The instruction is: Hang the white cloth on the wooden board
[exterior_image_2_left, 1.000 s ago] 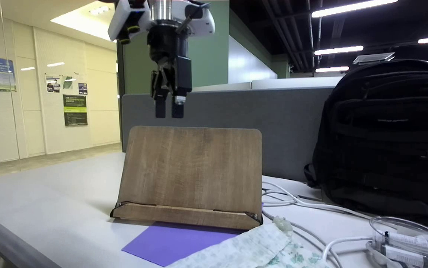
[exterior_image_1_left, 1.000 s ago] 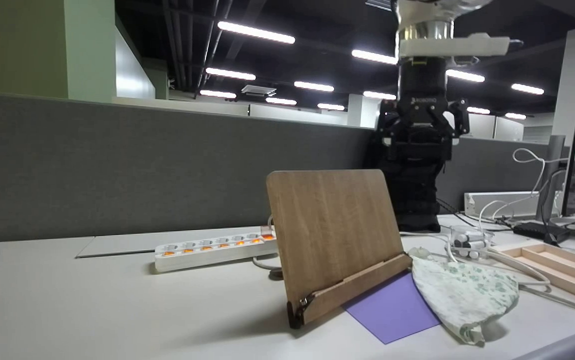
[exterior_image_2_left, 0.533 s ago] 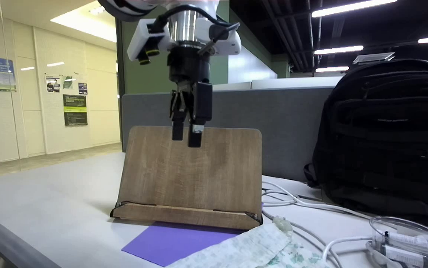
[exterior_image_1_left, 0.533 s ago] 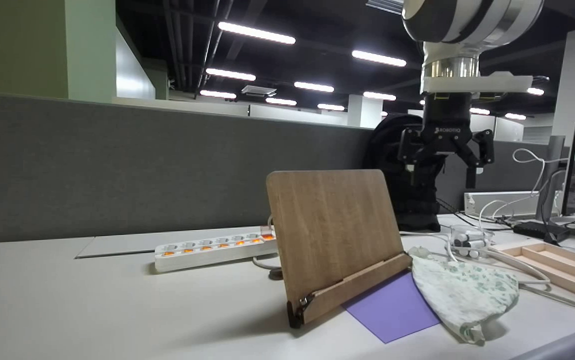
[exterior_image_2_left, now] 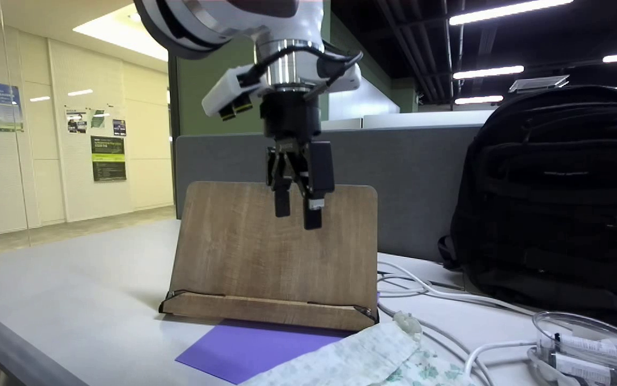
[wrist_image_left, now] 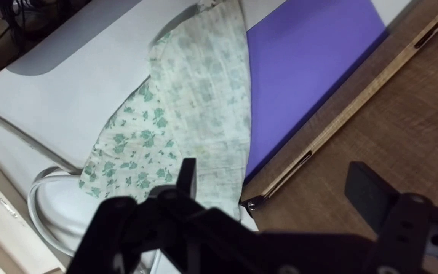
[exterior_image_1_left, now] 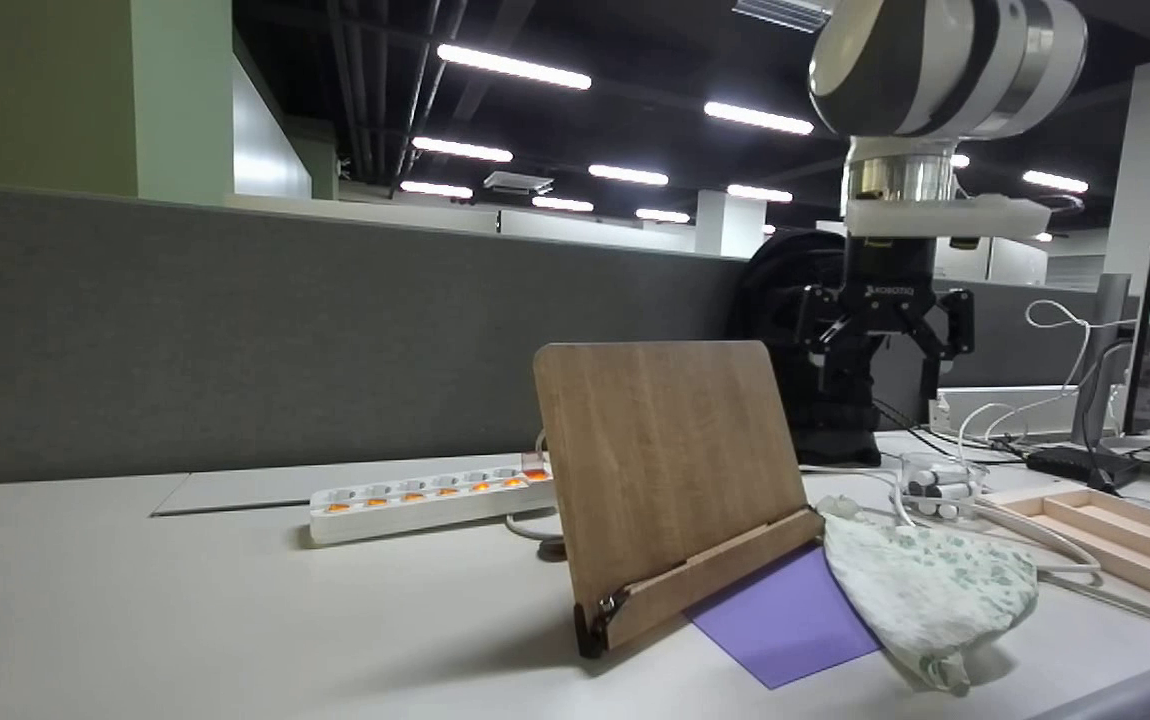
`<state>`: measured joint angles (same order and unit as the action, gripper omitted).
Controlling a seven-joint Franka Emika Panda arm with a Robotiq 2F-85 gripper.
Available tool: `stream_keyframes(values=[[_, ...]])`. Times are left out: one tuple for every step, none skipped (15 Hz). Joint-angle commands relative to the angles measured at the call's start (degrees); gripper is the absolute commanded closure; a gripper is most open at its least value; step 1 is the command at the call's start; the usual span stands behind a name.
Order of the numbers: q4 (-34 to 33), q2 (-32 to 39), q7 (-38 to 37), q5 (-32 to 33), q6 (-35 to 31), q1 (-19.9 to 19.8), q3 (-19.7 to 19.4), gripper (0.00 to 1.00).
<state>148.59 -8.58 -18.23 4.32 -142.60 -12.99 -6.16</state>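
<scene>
White cloth (wrist_image_left: 192,110) is printed with green leaf-like motifs. Brown wooden board (exterior_image_2_left: 271,252) is streaked with grain. Sheet (wrist_image_left: 299,76) is coloured purple.

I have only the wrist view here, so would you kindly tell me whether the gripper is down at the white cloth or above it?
Observer: Above it; both exterior views show a clear gap between the gripper and the white cloth.
Operator: Thank you; and how does the wooden board stand?
Observer: It stands up with its face tilted back, rather than lying flat.
Operator: Is anything large standing outside my picture?
Observer: Yes, a black backpack stands on the table.
</scene>
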Motion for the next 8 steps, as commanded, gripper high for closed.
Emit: stream_keyframes(values=[[-0.73, 7.0, -4.25, 5.57, -6.61, -1.63, -1.26, 0.0], [-0.95, 8.73, -5.46, 7.26, -7.84, -1.85, -1.86, 0.0], [-1.3, 10.72, -6.33, 8.92, -9.07, -2.0, -2.81, 0.0], [-1.64, 12.44, -7.11, 10.35, -9.99, -1.88, -3.82, 0.0], [-1.9, 14.24, -7.16, 10.98, -10.97, -1.7, -5.04, 0.0], [-2.23, 16.05, -7.16, 11.54, -11.83, -1.49, -6.3, 0.0], [-2.68, 17.98, -6.03, 10.81, -12.47, -1.31, -7.41, 0.0], [-3.11, 19.59, -5.16, 9.76, -12.9, -1.07, -8.29, 0.0]])
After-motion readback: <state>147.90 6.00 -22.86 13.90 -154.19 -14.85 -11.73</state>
